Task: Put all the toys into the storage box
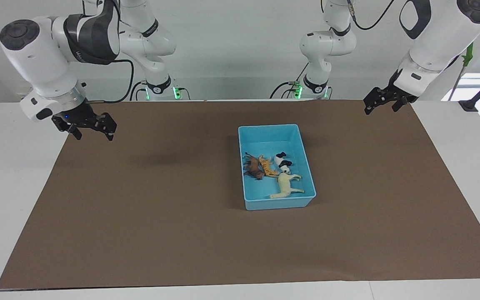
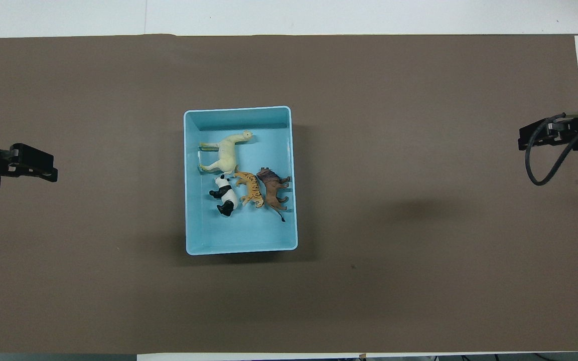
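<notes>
The light-blue storage box (image 1: 278, 203) stands near the middle of the brown mat; it also shows in the overhead view (image 2: 241, 248). All four toys lie inside it: the cream-white horse (image 1: 286, 186) (image 2: 226, 152), the orange tiger (image 1: 267, 166) (image 2: 252, 189), the panda (image 1: 283, 162) (image 2: 225, 195) and the dark brown lion (image 1: 254, 167) (image 2: 274, 187). My right gripper (image 1: 93, 134) (image 2: 524, 140) hangs open and empty over the mat's edge at the right arm's end. My left gripper (image 1: 381, 110) (image 2: 50, 171) hangs open and empty over the mat's edge at the left arm's end.
The brown mat (image 1: 140, 216) covers most of the white table (image 1: 11, 175). Both grippers are raised and well apart from the box. Nothing else lies on the mat.
</notes>
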`<state>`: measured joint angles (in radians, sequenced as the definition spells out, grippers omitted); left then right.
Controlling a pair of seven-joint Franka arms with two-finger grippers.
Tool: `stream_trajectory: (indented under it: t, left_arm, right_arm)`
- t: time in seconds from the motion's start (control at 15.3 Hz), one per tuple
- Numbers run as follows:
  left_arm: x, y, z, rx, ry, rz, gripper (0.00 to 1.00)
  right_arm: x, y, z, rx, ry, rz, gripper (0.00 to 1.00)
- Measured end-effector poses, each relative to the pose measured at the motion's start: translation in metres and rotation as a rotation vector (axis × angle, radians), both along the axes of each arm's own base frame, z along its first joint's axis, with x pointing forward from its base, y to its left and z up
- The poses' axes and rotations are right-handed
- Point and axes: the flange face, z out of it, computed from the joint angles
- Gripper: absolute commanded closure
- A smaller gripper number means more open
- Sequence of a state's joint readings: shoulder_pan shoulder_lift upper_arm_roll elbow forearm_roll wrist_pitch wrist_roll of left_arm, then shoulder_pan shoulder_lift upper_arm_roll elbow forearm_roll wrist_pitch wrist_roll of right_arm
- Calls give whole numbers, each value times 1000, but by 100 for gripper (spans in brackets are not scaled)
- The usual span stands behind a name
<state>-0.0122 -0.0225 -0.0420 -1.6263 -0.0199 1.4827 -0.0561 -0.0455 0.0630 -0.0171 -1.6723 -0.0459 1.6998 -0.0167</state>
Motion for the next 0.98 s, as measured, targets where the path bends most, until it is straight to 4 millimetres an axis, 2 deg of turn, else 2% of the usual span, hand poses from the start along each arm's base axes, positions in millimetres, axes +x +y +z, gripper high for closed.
stream_trajectory:
  t: [0.46, 0.79, 0.98]
  left_arm:
    - [2, -2, 12, -4, -31, -23, 0]
    - [5, -7, 6, -4, -19, -33, 0]
    - [4, -22, 3, -5, -15, -65, 0]
  right_arm:
    - [-5, 8, 15, 54, 32, -4, 0]
    - [-6, 8, 15, 63, 35, -6, 0]
    - [-6, 8, 15, 63, 35, -7, 0]
